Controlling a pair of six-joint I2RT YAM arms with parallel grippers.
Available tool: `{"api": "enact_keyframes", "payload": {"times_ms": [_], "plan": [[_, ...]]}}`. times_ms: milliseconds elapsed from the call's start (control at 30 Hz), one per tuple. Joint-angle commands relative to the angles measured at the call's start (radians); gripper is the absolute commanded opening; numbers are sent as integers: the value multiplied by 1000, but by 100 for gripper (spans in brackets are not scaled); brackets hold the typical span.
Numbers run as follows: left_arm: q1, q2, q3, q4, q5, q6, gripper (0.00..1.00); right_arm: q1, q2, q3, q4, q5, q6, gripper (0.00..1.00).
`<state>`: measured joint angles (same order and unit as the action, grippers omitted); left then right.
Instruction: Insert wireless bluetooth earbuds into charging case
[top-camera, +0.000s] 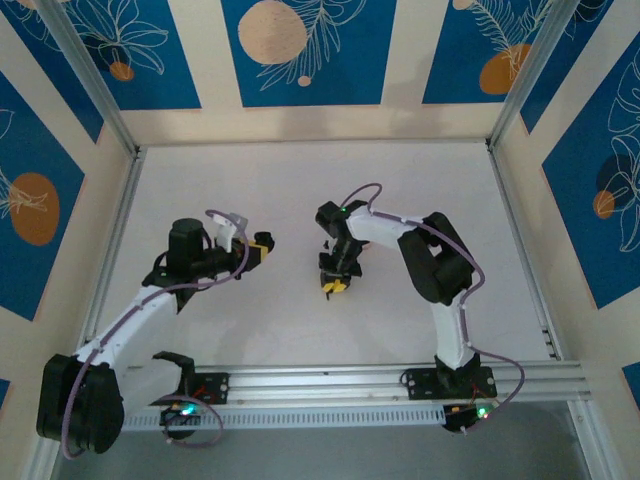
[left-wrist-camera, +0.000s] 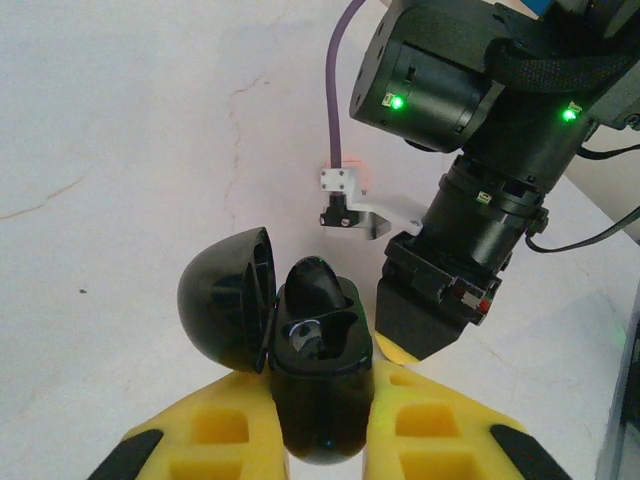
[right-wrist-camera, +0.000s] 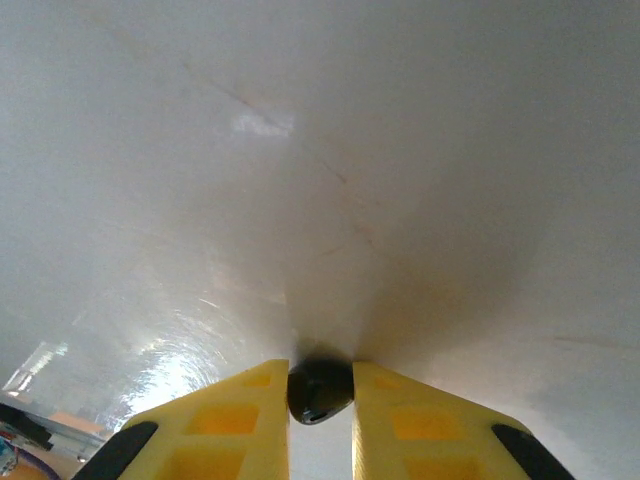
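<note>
**A:** From above, how do the claws sit?

**B:** The left claw (top-camera: 262, 248) points right across the worktop (top-camera: 300, 335). The right claw (top-camera: 333, 287) points straight down with its tips at the surface, a gap away from the left one. What they hold is too small to make out there.

**A:** And the left wrist view?

**B:** The left claw (left-wrist-camera: 320, 385) is clamped on the case (left-wrist-camera: 322, 410), one yellow finger on each side of its lower body. The case's long axis runs along the fingers, away from the camera, with its open mouth facing up. The lid (left-wrist-camera: 225, 300) is swung out to the left and hinged at the rim. A rounded black piece (left-wrist-camera: 312, 285) stands in the far part of the well, and I cannot tell whether it is an earbud. The right arm (left-wrist-camera: 490, 200) comes down just to the right of the case.

**A:** Right wrist view?

**B:** The right claw (right-wrist-camera: 320, 375) is closed on an earbud (right-wrist-camera: 320, 392), pinched at the very fingertips and touching both inner faces. It shows as a small dark oval, about as tall as it is wide. The stem is hidden, so I cannot tell which way it points. The worktop lies close beyond the tips.
</note>
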<state>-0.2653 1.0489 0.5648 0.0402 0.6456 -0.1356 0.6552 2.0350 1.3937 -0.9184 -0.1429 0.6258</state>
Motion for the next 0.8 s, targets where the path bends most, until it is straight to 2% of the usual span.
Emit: {"api": "enact_keyframes", "payload": {"times_ms": [0,300,533,767], "plan": [[-40,26,-8,70,-8,29,13,-3,-94,-62,89,15,56,18],[-163,130,-88,294,-100,106,13,-39,-308,-186,252,98,87,18],[-271,287,-101,473,-170,188,13,-46,-443,-240,348,164,53,17],[-332,449,-81,650,-202,196,12,-45,-527,-278,422,193,37,17]]}}
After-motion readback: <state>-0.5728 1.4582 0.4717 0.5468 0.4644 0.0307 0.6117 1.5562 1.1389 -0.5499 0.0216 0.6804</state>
